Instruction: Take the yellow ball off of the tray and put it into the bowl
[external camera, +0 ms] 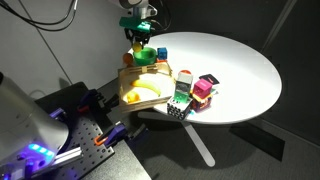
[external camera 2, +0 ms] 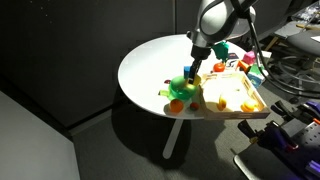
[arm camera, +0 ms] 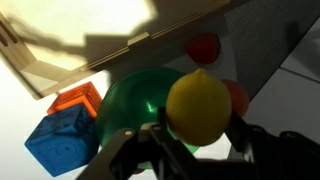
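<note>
The gripper (arm camera: 197, 132) pinched the yellow ball (arm camera: 203, 105) between its fingers, off the tray (arm camera: 70, 45) and over the 3 o'clock edge of the bowl (arm camera: 135, 100). Next it likely needed a nudge toward 9 o'clock, then to let go.

**Yellow ball (arm camera: 203, 105) in your gripper (arm camera: 196, 130), over the bowl (arm camera: 135, 100)**

You have the yellow ball pinched between the dark fingers (arm camera: 125, 152) at the bottom of the view. The green bowl lies right behind it. A blue cube (arm camera: 62, 142) and an orange block (arm camera: 78, 98) sit just beside the bowl, on its left. The tray (arm camera: 70, 60) fills the upper left. A red ball (arm camera: 204, 47) lies beyond the bowl.
</note>
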Tool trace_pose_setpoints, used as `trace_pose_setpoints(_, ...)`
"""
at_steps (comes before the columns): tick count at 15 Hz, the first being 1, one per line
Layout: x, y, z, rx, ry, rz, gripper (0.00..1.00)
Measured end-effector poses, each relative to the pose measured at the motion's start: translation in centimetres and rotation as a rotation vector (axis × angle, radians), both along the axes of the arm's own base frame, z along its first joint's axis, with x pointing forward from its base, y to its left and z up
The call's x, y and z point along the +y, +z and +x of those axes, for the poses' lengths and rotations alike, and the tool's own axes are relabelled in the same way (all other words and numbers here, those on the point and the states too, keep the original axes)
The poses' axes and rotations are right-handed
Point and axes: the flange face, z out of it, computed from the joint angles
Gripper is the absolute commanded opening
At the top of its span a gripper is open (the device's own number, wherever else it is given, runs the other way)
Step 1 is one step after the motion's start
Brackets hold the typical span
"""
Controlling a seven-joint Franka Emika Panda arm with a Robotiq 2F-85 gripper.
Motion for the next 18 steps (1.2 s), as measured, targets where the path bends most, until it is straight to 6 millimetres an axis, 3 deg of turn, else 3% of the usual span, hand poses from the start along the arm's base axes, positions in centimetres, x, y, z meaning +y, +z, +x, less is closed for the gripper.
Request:
trace_pose_setpoints(2,0.1,0.2,0.4,-0.021,-0.003,0.006,0.33)
trace_pose_setpoints(3,0.2,0.2,0.7,-0.034,-0.005,0.009,0.80)
trace_pose_setpoints(6,0.1,-0.2,1.3,-0.062,-0.013,0.014,0.99)
trace_pose_setpoints(18,-2.4,-1.3,2.1,-0.058,-0.121,-0.005,1.00)
